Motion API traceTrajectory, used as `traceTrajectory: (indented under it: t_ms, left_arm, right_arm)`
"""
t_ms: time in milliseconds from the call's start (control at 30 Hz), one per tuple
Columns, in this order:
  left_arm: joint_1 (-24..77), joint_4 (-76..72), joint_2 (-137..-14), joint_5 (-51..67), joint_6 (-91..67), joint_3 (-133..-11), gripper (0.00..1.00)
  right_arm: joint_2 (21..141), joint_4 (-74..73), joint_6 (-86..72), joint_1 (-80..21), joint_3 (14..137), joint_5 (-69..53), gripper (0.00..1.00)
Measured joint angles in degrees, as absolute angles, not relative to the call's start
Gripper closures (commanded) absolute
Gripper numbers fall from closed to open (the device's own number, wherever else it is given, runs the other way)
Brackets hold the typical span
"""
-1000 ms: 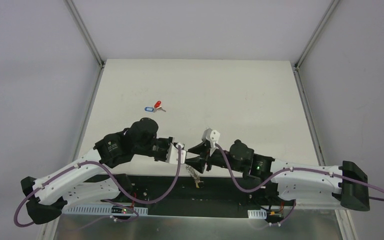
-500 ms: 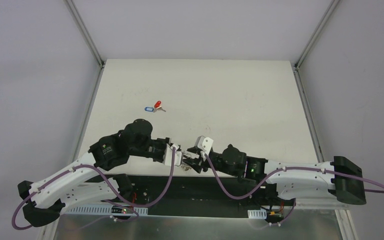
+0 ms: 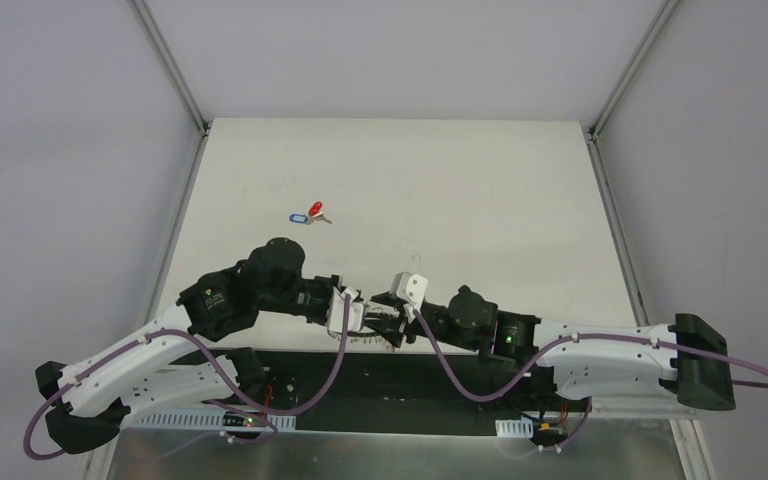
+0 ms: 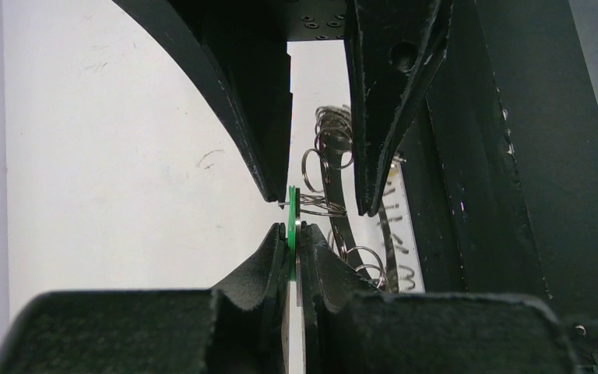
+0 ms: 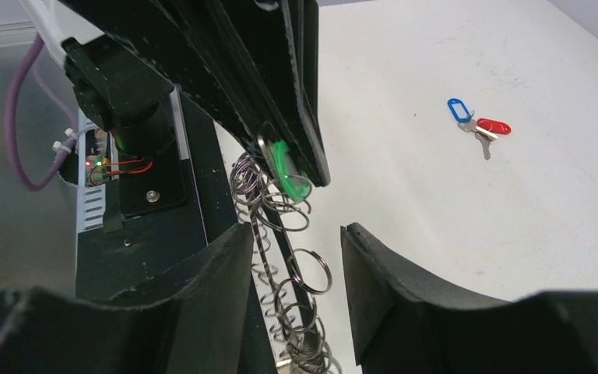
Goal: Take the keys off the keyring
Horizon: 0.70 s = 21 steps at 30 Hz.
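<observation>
1. Left gripper (image 4: 294,234): pinched tight on the green key (image 5: 286,171) by its plastic head.
2. Keyring (image 5: 296,292): hangs from that key at the near edge of the table (image 5: 452,226).
3. Right gripper (image 5: 296,234): jaws apart, straddling the ring; we cannot quite tell whether a pad touches it.
4. Blue key (image 5: 458,107), red key (image 5: 494,125): loose together, well apart from the ring.
5. Step, as we judge it: freeing the green key. The next move calls for the right gripper to clamp the ring, then for the key to be worked off its loop.

White matte rectangular tabletop (image 3: 480,190), faint scuffs. Pale grey wall panels (image 3: 60,150) on three sides. Silvery metal corner struts (image 3: 172,70). Black base strip (image 3: 400,400) along near edge, brushed steel sheet (image 3: 360,455) below. Soft even light.
</observation>
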<state>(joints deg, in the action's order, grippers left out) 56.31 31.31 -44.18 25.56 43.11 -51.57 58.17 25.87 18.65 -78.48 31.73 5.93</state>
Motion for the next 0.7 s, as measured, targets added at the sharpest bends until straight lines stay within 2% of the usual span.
traceTrajectory:
  t_ms: [233,533,700]
  left_arm:
    - [56.31,30.98,-44.14,25.58,43.13,-51.44,1.0]
    - [56.29,30.7,-43.64,26.63,43.66,-50.63,1.0]
    - [56.31,30.7,-43.38,27.03,44.18,-50.63,1.0]
  right_arm:
    - [58.13,24.58,18.61,-78.52,33.34,4.21,0.43]
    - [58.15,22.46,18.63,-78.52,35.31,2.63,0.43]
    - [58.54,21.87,18.61,-78.52,36.38,1.23,0.48]
